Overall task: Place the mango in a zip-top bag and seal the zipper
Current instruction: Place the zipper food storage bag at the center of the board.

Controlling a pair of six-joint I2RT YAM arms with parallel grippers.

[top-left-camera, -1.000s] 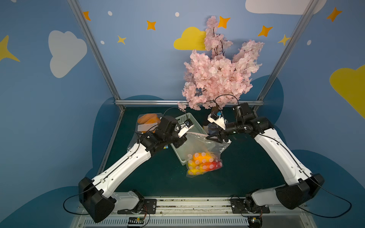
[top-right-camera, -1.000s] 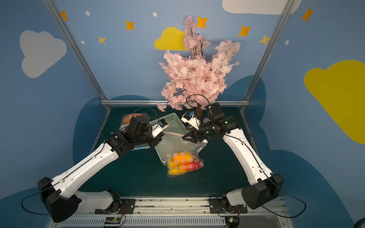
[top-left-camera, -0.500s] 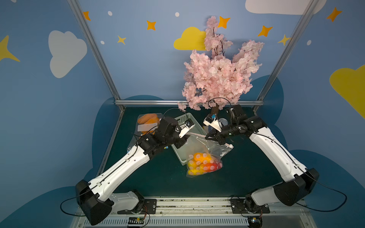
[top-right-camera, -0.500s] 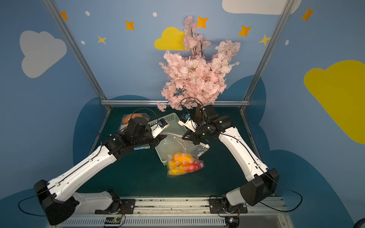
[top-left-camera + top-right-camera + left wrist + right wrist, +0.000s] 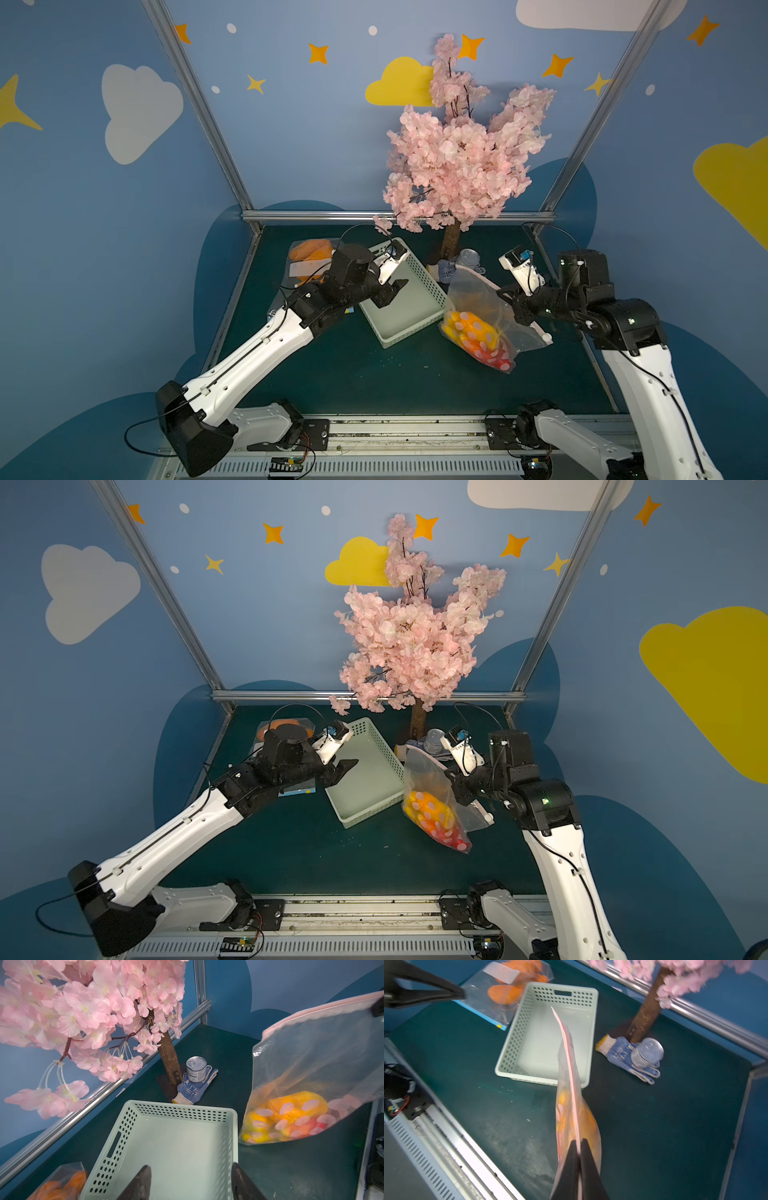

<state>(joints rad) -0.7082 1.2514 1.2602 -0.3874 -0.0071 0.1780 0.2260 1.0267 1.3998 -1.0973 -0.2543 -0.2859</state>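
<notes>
A clear zip-top bag (image 5: 478, 291) with a pink zipper strip and pale dots hangs tilted right of the basket, its bottom above the table. The yellow, orange and red mangoes lie in the bag's bottom, also seen in a top view (image 5: 428, 812) and in the left wrist view (image 5: 291, 1113). My right gripper (image 5: 577, 1142) is shut on the zipper strip (image 5: 571, 1076), near the strip's middle in both top views (image 5: 505, 297). My left gripper (image 5: 190, 1166) is open over the basket, holding nothing and apart from the bag (image 5: 311, 1053).
A pale green perforated basket (image 5: 424, 274) stands mid-table, empty. A second clear bag with orange pieces (image 5: 311, 253) lies back left. The pink blossom tree trunk (image 5: 451, 245) stands at the back, with a tin can (image 5: 196, 1070) and a dotted glove (image 5: 193, 1088) beside it.
My left gripper opened, let go of the bag and drew back over the basket. My right gripper shut on the zipper strip and moved right, and the bag shifted right with it.
</notes>
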